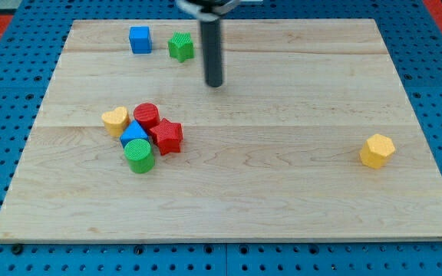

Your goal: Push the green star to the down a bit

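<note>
The green star [180, 46] lies near the view's top of the wooden board [282, 192], just right of a blue cube [140, 39]. My tip [215, 84] is to the right of the star and a little below it, apart from it by a small gap. The rod rises straight up from the tip to the view's top edge.
A cluster sits at the board's left middle: yellow heart [115, 119], red cylinder [146, 115], blue triangle [133, 135], red star [166, 136], green cylinder [139, 156]. A yellow hexagon [377, 150] lies at the right. Blue pegboard surrounds the board.
</note>
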Controlling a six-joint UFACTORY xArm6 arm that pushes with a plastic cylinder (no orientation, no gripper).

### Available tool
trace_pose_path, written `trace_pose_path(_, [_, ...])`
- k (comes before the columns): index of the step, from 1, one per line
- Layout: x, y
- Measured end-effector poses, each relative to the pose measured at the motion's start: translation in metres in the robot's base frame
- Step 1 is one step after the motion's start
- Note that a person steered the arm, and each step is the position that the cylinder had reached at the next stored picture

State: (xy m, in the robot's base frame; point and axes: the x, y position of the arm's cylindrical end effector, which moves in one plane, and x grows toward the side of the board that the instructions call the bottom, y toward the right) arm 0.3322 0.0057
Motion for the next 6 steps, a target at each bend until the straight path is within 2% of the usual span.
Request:
trace_pose_path(1, [-0.076, -0.003])
trace_pose_path(2, [-0.109, -0.084])
trace_pose_path(3, [-0.054, -0.116])
trace_pose_path(4, [-0.027, -0.077])
trace_pose_path(5, [-0.085, -0.102])
trace_pose_path(6, [-0.116, -0.080])
